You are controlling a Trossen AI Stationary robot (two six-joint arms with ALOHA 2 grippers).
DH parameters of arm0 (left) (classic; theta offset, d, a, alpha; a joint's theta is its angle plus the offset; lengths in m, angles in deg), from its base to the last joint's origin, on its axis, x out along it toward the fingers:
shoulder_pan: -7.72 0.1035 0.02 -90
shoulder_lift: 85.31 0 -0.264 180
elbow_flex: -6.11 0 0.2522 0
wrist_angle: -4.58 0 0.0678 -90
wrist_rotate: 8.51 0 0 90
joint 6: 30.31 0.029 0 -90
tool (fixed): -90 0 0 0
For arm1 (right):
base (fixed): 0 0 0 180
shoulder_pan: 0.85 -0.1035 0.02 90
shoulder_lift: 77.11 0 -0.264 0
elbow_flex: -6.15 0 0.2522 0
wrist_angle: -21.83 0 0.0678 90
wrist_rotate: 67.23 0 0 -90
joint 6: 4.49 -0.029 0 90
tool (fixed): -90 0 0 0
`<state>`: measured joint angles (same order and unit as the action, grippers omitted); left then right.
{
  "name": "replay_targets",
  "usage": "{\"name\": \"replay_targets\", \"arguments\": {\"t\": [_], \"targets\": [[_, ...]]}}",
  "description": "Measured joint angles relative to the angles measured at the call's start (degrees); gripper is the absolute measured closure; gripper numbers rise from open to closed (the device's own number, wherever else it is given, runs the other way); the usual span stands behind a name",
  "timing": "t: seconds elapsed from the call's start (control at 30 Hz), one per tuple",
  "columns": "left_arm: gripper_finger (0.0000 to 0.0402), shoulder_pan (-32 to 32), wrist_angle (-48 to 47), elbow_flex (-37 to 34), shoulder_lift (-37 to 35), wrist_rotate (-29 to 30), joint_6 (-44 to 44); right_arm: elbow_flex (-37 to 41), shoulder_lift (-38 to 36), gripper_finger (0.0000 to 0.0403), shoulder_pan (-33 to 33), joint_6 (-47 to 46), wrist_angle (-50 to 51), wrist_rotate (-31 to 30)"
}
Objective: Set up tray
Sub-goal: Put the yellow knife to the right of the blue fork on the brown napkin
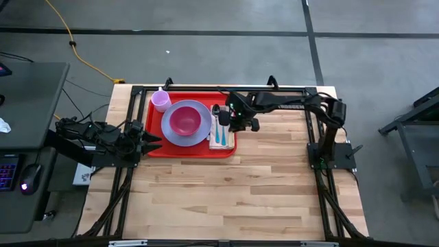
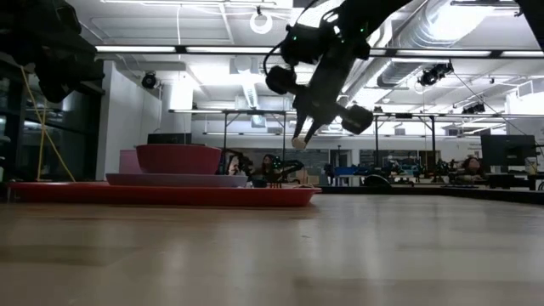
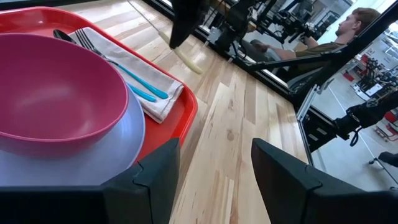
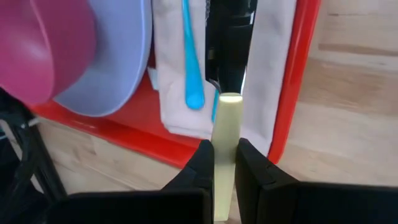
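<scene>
The red tray [image 1: 192, 152] lies at the table's far left, and its rim also shows in the low view [image 2: 170, 196]. On it rest a lavender plate [image 1: 199, 139] with a pink bowl [image 1: 184, 121], a lavender cup [image 1: 161, 101], and a white napkin [image 1: 221, 139] bearing teal-handled cutlery [image 3: 140, 84]. My right gripper [image 1: 228, 122] hangs above the napkin at the tray's right side, shut on a pale yellow utensil [image 4: 227, 118]. My left gripper [image 1: 148, 143] is open and level at the tray's near left corner, touching nothing. My right gripper pinches the pale yellow utensil's handle [image 4: 227, 146] between its two fingers, which lie along it. The fingers slant down from above [image 2: 314, 106]. The handle's square free end [image 2: 297, 143] sticks out past the fingertips, lifted clear above the tray. The utensil's other end is hidden inside the gripper.
Bare wooden table [image 1: 233, 199] stretches across the near half and to the tray's right. A dark desk with a keyboard and mouse [image 1: 27, 180] stands beyond the table's left edge. A person [image 3: 348, 31] sits in the room beyond the table.
</scene>
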<state>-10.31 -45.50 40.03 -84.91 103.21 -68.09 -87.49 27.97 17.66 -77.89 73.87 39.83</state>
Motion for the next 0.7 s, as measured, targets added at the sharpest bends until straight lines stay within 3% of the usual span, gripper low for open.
{"name": "replay_targets", "arguments": {"t": [0.7], "targets": [[0.0174, 0.00, -0.08, 0.00, -0.02, 0.46, -0.02, 0.00, 1.64, 0.0391, 1.14, -2.40, -4.13, 1.62]]}}
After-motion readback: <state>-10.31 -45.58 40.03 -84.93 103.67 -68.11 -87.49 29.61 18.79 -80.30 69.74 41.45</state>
